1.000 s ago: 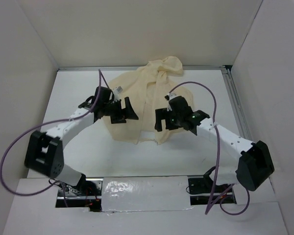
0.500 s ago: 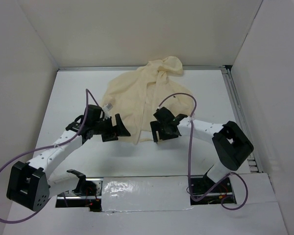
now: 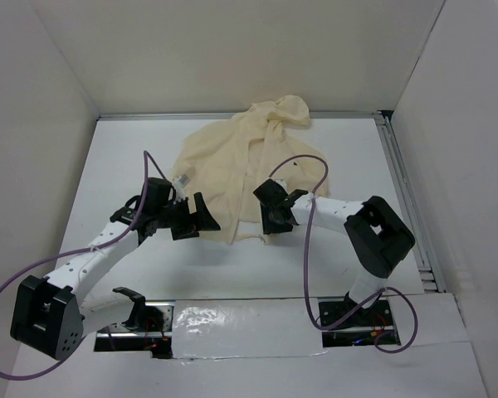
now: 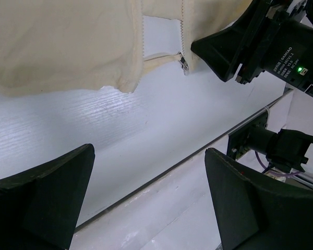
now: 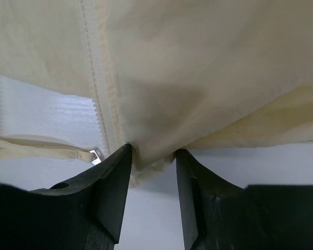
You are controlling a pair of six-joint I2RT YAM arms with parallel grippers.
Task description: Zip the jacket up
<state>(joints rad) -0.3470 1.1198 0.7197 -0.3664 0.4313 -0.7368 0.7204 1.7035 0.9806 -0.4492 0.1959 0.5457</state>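
Cream-yellow cloth is the jacket (image 3: 228, 162), spread flat on the white table (image 3: 124, 157) with its hood (image 3: 286, 109) bunched at the far end and its bottom hem turned towards my bases. Its front is unzipped at the bottom: bare table shows between the two front edges just above the hem. The small silver zipper pull (image 4: 183, 63) sits at the foot of the zipper teeth (image 5: 96, 78), right at the hem.

My right pincer (image 5: 152, 152) is at that hem, just beside the pull on the side away from the opening. A fold of the hem lies between my fingers (image 5: 115, 192), but they are part open, so I am not pinching the jacket by its lower edge.

My left pincer (image 4: 148, 153) is spread as wide as it goes and holds nothing. It hangs over bare table just off the jacket's near hem, on the other side of the opening from my right one.
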